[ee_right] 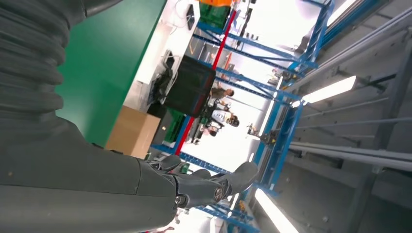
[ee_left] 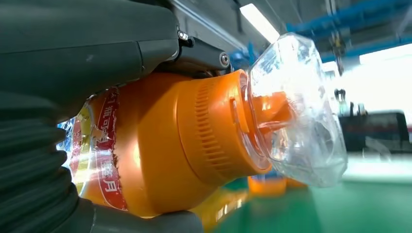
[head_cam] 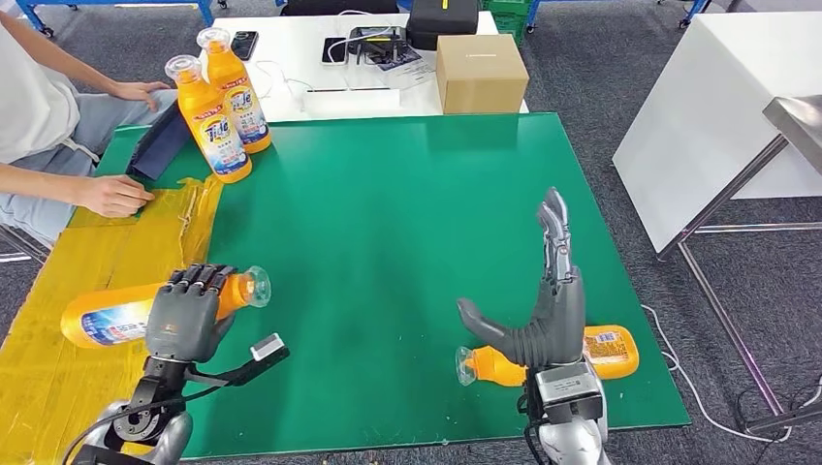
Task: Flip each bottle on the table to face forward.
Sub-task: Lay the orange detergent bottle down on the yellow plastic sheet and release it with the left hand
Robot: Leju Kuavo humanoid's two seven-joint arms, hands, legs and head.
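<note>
Orange bottle (head_cam: 107, 315) (clear cap, lying sideways) gripped by left hand (head_cam: 186, 315); right hand (head_cam: 543, 315) open, empty.

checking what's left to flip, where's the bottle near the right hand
In the head view, the bottle lies on its side at the green mat's near right edge, just behind the open right hand.

Four orange detergent bottles with clear caps were on or above the green table (head_cam: 407, 194). Two upright bottles (head_cam: 221, 107) stood side by side at the far left corner, touching, their blue-and-white labels showing. A third, the left bottle (head_cam: 116, 312), was held sideways in the air over the yellow tape at the near left, cap pointing right. A fourth, the right bottle (head_cam: 606, 351), lay on its side near the front right edge, its cap pointing left.
</note>
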